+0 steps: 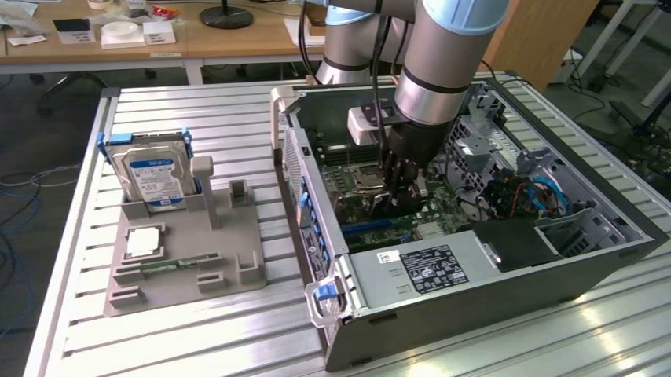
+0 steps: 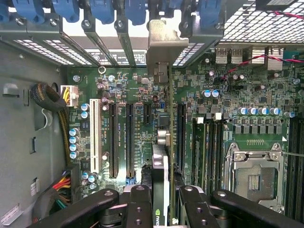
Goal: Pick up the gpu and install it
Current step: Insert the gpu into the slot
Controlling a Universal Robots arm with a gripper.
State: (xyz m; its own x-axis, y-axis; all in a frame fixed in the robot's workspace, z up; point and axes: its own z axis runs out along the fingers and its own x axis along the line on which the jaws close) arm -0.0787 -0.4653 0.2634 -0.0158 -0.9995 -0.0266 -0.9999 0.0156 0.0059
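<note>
The black two-fingered end effector (image 2: 160,192) is closed part-way on the gpu (image 2: 160,164), a thin flat dark expansion card, with one black finger (image 2: 140,199) pressed on each face. The gpu stands on edge inside the open grey metal computer case (image 1: 618,236), directly over the green motherboard (image 2: 228,90), in line with the long black expansion slots (image 2: 114,137). Its pale metal bracket (image 2: 164,42) reaches the case's rear wall, beneath the row of blue plastic retention clips (image 2: 104,9); whether the card's edge sits in a slot I cannot tell. The silver processor socket (image 2: 254,175) lies beside it on the board. The case lies on its side on the slatted aluminium counter (image 1: 199,110), toward the edge at the exterior view's right. Toward the opposite edge, a grey plastic holder tray (image 1: 236,271) carries an upright blue-labelled silver hard drive (image 1: 155,179) and a small green memory stick (image 1: 168,265).
</note>
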